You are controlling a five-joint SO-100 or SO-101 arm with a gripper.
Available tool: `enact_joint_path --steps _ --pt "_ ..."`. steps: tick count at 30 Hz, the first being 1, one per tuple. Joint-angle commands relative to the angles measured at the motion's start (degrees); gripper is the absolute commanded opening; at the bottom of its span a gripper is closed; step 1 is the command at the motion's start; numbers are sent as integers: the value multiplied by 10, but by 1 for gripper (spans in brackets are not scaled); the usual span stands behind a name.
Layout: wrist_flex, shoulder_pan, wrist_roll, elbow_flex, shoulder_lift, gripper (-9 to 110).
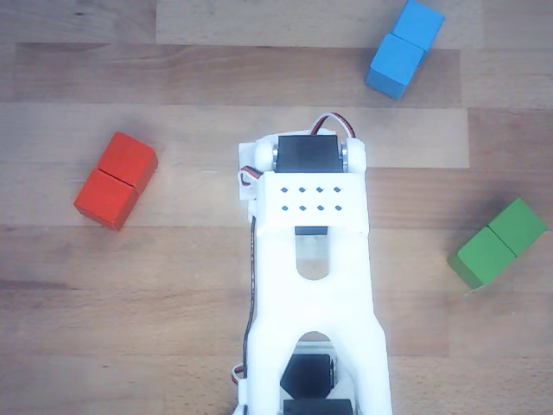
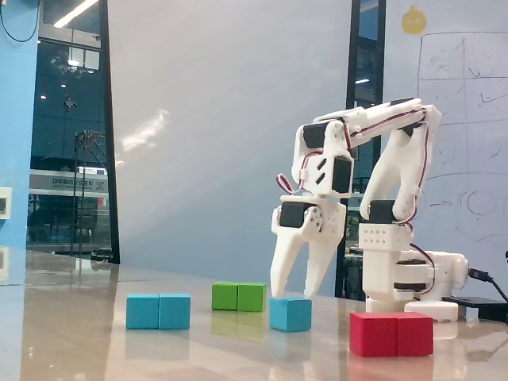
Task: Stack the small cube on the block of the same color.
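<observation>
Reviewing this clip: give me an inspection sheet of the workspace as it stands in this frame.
Surface: wooden table, glossy and reflective in the fixed view.
Job's things: small cube on the table, under the gripper; blue block lying apart from it, nothing on it.
Clutter: green block; red block.
Grippers: gripper open, fingertips just above the cube, not closed on it.
Cables: red-black-white wires along the arm; black cable at the base.
Surroundings: whiteboard with sketches; dark window.
</observation>
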Motion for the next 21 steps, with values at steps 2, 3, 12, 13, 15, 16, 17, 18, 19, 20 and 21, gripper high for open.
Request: enact_joint_path --steps 2,3,12,13,15,16,17,18,19,20,21 --pt "-24 4 4 -4 2 24" --pt "-25 4 4 -4 2 24" --pt "-65 9 4 54 3 24" --pt "-69 15 4 54 3 24" --pt "-76 29 3 51 3 24" --pt "-81 36 3 48 3 24" --pt "-84 43 0 47 3 24" --pt "-87 47 -2 45 3 24" --pt "-90 50 -3 43 3 24" --pt "-91 52 -3 43 4 24" --pt "-92 52 -3 43 4 24"
